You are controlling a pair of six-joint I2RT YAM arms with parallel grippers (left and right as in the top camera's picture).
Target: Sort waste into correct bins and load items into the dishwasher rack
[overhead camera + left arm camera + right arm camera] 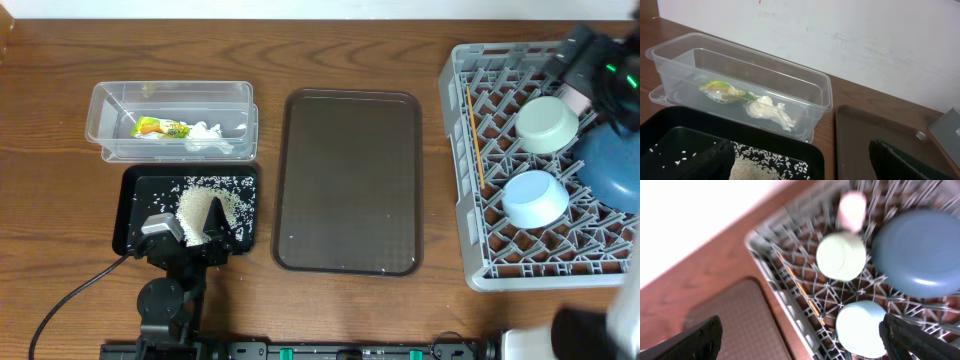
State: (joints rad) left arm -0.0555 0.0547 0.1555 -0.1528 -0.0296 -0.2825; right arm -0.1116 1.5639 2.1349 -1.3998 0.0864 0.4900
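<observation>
Dishwasher rack point(455, 200): one grey pegged crate at the right end of the table point(50, 60). Overhead, it holds two mint bowls point(547, 124), one dark blue dish point(612, 165) and one thin wooden stick point(474, 135). Left of it lie one brown serving tray point(350, 180), one clear tub point(96, 115) and one black tray point(135, 215) of rice point(205, 205), with the left jaws open above that tray. The left wrist view shows one wrapper point(722, 90) and one tissue point(770, 111) in the tub. The right wrist view, blurred, adds one pink cup point(852, 210) in the rack, with the right jaws spread wide and empty.
</observation>
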